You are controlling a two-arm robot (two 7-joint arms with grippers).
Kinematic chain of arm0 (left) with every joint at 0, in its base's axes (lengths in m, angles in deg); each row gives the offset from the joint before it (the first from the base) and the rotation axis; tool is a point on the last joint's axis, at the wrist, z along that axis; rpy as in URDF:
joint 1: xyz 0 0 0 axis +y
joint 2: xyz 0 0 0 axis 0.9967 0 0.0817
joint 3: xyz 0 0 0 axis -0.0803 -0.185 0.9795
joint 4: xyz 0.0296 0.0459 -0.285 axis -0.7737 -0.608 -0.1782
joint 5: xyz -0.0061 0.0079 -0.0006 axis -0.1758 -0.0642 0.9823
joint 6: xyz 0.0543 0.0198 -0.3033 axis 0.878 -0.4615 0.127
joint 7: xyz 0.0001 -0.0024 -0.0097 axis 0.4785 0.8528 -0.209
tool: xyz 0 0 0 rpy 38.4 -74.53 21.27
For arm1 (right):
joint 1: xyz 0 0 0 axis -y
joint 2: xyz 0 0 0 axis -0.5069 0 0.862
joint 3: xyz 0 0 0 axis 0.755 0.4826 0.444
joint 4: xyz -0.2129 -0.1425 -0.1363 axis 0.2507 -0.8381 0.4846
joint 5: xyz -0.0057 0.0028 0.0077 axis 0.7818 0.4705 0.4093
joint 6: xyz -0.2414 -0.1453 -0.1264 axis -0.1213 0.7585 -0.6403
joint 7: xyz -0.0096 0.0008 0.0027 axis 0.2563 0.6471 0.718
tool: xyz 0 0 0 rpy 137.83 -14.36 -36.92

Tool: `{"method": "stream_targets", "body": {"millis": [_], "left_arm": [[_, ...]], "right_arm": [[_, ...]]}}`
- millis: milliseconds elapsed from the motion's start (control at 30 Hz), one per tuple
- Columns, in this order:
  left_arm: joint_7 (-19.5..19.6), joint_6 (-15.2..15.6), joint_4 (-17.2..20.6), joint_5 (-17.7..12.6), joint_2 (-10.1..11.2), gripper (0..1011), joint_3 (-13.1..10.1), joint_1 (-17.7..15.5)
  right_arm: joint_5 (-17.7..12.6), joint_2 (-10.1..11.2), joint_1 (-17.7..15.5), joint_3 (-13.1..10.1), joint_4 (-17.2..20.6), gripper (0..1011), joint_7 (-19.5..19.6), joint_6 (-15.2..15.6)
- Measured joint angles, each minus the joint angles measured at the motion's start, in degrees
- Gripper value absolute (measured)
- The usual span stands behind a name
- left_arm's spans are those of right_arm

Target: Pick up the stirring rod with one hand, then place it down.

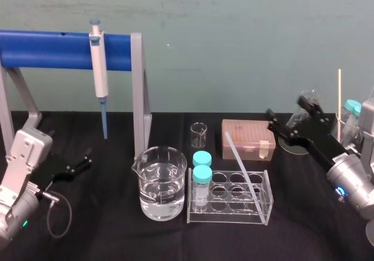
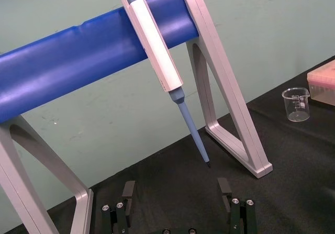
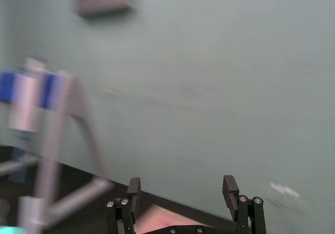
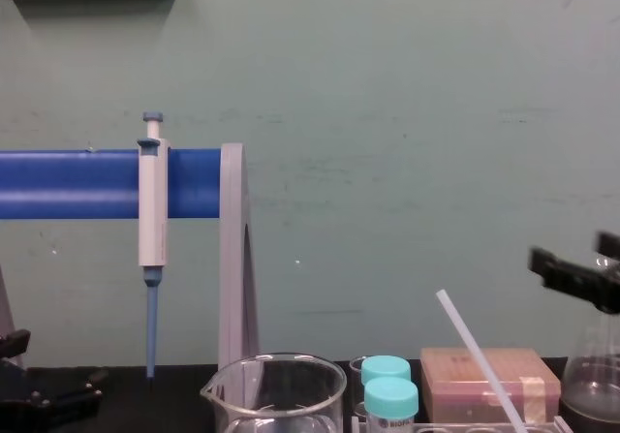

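"Where was the stirring rod (image 1: 242, 163)?"

"Leaning in the clear rack (image 1: 234, 217), with the beaker (image 1: 162, 182) just left of it and bare table (image 1: 111, 232) in front."

"And the arms?"

"The right gripper (image 1: 290, 116) hung raised at the right edge, fingers spread, apart from the rod. The left gripper (image 1: 87, 159) sat low at the left, fingers parted."

Translucent-white stirring rod (image 1: 241, 160), blue rack bar (image 1: 47, 49), white-and-blue pipette (image 1: 100, 74), teal tube caps (image 1: 203, 174), black table (image 1: 117, 237), pale green wall (image 1: 234, 39)
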Motion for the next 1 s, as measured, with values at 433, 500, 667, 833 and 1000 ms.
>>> {"method": "stream_targets", "body": {"millis": [433,500,667,833,1000], "left_arm": [[0.0,0.0,0.0,0.0,0.0,1000,0.0,0.0],[0.0,0.0,0.0,0.0,0.0,1000,0.0,0.0],[0.0,0.0,0.0,0.0,0.0,1000,0.0,0.0],[0.0,0.0,0.0,0.0,0.0,1000,0.0,0.0],[0.0,0.0,0.0,0.0,0.0,1000,0.0,0.0]], "right_arm": [[5.9,-1.9,-1.5,-0.9,-2.6,1000,10.3,11.1],[6.0,-2.0,-1.5,-0.9,-2.7,1000,10.3,11.2],[6.0,-1.9,-1.5,-0.9,-2.6,1000,10.3,11.1],[5.9,-1.9,-1.5,-0.9,-2.6,1000,10.3,10.8],[5.8,-1.9,-1.4,-0.9,-2.5,1000,10.3,10.7]]}}
